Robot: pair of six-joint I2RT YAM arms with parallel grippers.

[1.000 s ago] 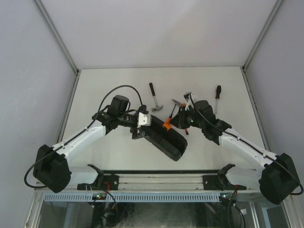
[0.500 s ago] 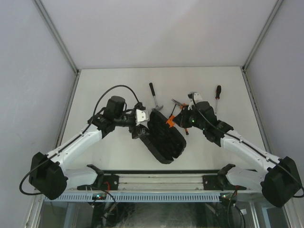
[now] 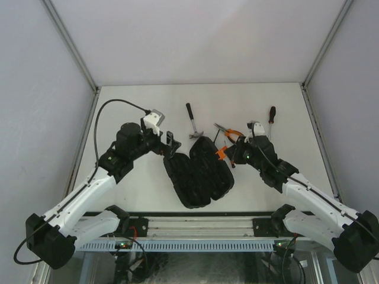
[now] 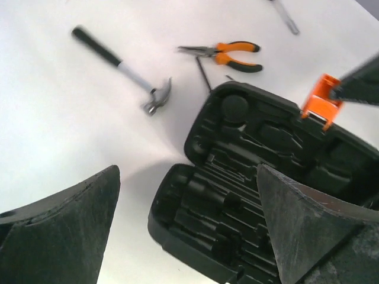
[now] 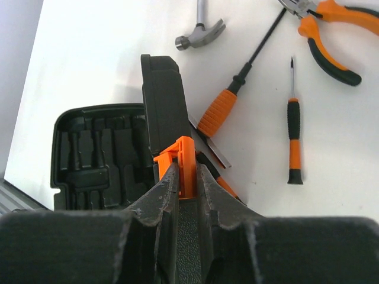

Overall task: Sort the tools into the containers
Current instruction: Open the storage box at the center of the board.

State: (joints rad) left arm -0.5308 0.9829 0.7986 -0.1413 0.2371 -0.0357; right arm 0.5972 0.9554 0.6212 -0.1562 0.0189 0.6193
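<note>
Two halves of case (image 3: 200, 173) open | left claw (image 4: 186, 171) released | right claw (image 5: 185, 177) grasping edge latch (image 5: 180, 155)

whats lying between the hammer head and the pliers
One screwdriver: its dark shaft points up between hammer and pliers, clearest in the right wrist view.

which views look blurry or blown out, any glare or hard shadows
Left wrist view: slightly smeared, hammer and pliers soft-edged, the open left gripper dark but clear-edged. Right wrist view: sharp on the orange latch pinched in the right gripper, table washed out white. Top view: even light, sharp, only faint shadows by the case.
</note>
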